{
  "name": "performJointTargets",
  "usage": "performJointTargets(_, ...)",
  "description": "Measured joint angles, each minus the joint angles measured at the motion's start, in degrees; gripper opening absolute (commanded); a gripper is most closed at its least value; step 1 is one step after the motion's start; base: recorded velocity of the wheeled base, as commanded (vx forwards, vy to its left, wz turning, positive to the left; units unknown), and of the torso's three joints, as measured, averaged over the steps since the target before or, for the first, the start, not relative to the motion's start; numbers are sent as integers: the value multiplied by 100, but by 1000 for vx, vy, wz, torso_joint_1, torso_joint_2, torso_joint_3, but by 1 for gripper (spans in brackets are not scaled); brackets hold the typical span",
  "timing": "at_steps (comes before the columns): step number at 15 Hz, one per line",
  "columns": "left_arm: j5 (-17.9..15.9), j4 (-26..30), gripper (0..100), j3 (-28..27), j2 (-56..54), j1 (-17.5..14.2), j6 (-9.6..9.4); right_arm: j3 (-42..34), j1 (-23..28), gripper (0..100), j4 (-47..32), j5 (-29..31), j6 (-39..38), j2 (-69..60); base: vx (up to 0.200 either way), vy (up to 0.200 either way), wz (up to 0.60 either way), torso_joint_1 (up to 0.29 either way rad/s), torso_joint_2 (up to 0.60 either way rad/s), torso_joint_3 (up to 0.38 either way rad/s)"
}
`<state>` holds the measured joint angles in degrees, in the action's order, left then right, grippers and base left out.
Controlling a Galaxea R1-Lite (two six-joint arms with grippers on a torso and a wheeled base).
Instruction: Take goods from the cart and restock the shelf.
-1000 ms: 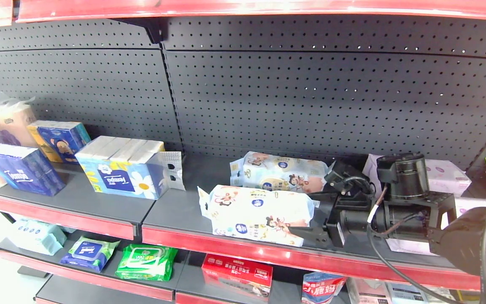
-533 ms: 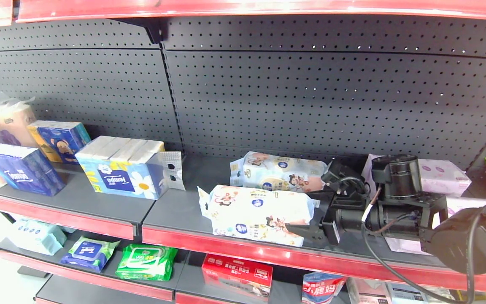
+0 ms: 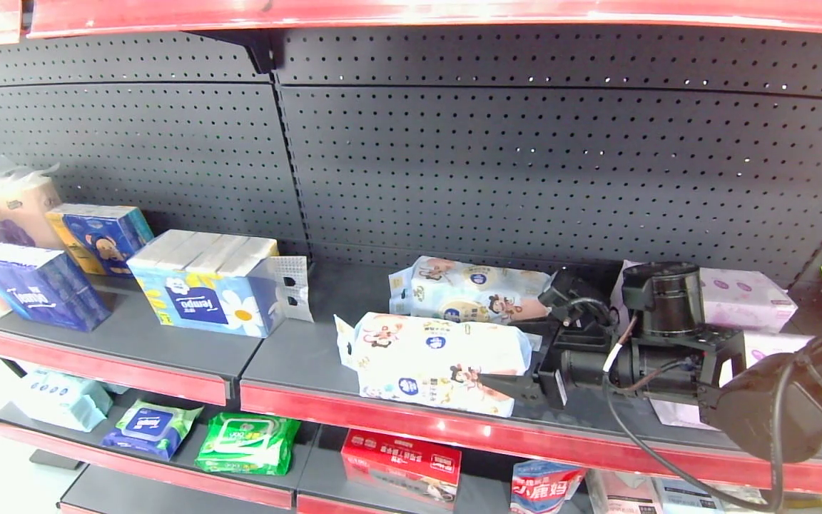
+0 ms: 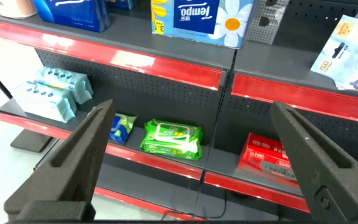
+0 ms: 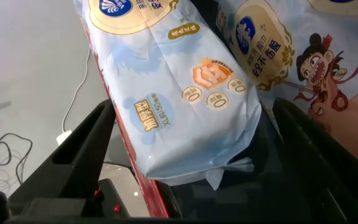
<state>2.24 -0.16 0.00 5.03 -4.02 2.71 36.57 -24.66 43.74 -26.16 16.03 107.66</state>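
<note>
At the near edge of the black metal shelf [image 3: 290,364], the right gripper [image 3: 507,355] gapes around the pale-blue cartoon-printed soft wipes pack [image 3: 432,360].
It has slid slightly left since a second ago; the pack lies unmoved.

Matte black arm [image 3: 675,357], looped black cable [image 3: 625,432]

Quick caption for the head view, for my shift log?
Open right gripper at the end of the front wipes pack on the shelf.
</note>
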Motion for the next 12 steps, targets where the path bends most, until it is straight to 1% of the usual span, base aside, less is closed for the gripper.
performJointTargets(12, 2, 2, 100, 0, 0, 0, -2, -20, -28, 100, 54, 0, -5, 22, 0, 0, 0, 0, 0, 0)
